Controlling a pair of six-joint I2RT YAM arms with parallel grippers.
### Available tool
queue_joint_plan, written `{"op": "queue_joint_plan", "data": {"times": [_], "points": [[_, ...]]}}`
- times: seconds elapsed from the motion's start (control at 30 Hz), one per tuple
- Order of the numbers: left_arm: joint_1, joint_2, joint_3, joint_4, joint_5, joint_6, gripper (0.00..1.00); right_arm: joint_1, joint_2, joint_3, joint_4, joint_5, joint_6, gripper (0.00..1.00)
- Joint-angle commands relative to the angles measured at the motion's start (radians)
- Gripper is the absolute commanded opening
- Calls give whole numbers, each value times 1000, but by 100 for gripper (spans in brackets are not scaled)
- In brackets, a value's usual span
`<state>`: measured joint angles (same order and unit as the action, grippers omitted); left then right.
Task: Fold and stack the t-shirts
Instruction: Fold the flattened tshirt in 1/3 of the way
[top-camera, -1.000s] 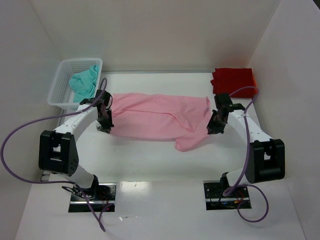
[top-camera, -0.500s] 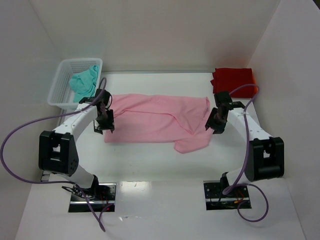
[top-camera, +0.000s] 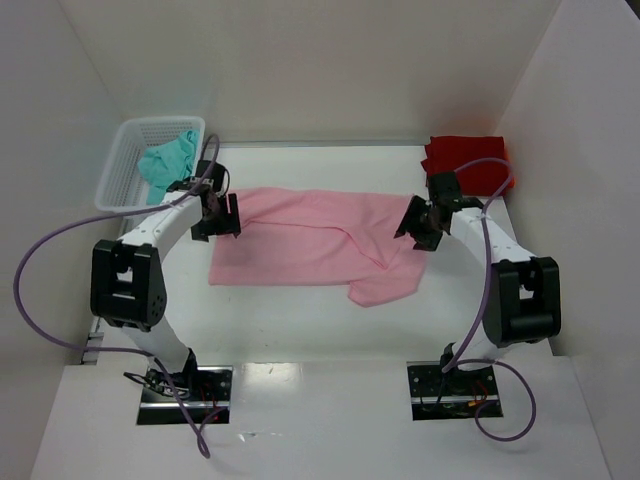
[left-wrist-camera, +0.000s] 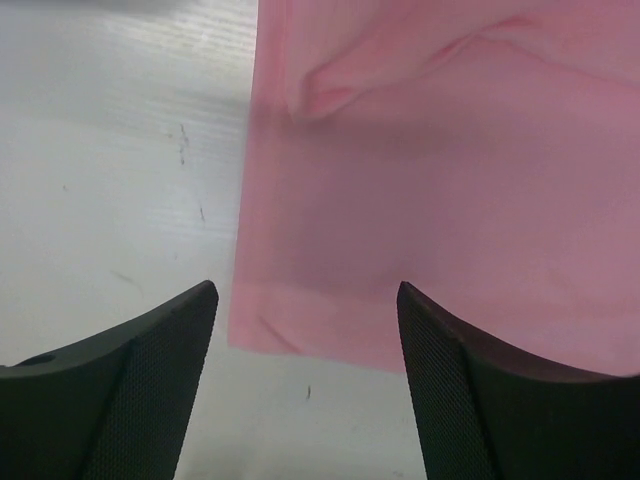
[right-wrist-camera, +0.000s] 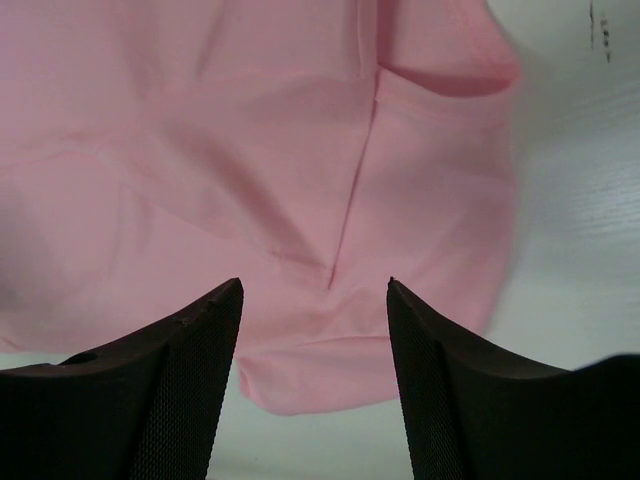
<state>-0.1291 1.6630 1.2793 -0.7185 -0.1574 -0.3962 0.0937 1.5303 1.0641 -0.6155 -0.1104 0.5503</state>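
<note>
A light pink t-shirt (top-camera: 310, 240) lies spread across the middle of the table, with one sleeve sticking out at its near right. My left gripper (top-camera: 224, 215) hovers over the shirt's left edge and is open; in the left wrist view the gripper (left-wrist-camera: 306, 290) holds nothing, with the pink cloth (left-wrist-camera: 440, 190) lying flat below. My right gripper (top-camera: 413, 226) hangs over the shirt's right end, also open. In the right wrist view the gripper (right-wrist-camera: 314, 285) is empty above the pink cloth (right-wrist-camera: 280, 150). A folded red t-shirt (top-camera: 466, 160) sits at the back right. A teal t-shirt (top-camera: 166, 164) lies crumpled in the basket.
A white mesh basket (top-camera: 116, 178) stands at the back left, close behind my left arm. White walls enclose the table on the left, back and right. Purple cables loop out from both arms.
Both grippers have opened and let go of the pink shirt, which now lies flat. Both have drawn back toward the far side of the table.
</note>
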Motion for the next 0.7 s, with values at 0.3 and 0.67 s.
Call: {"op": "queue_joint_plan", "data": {"times": [0.3, 0.67], "points": [[-1, 210, -11, 404, -83, -46, 63, -5, 17, -85, 230, -48, 45, 63], [17, 264, 12, 404, -108, -46, 52, 35, 79, -85, 273, -48, 66, 63]]}}
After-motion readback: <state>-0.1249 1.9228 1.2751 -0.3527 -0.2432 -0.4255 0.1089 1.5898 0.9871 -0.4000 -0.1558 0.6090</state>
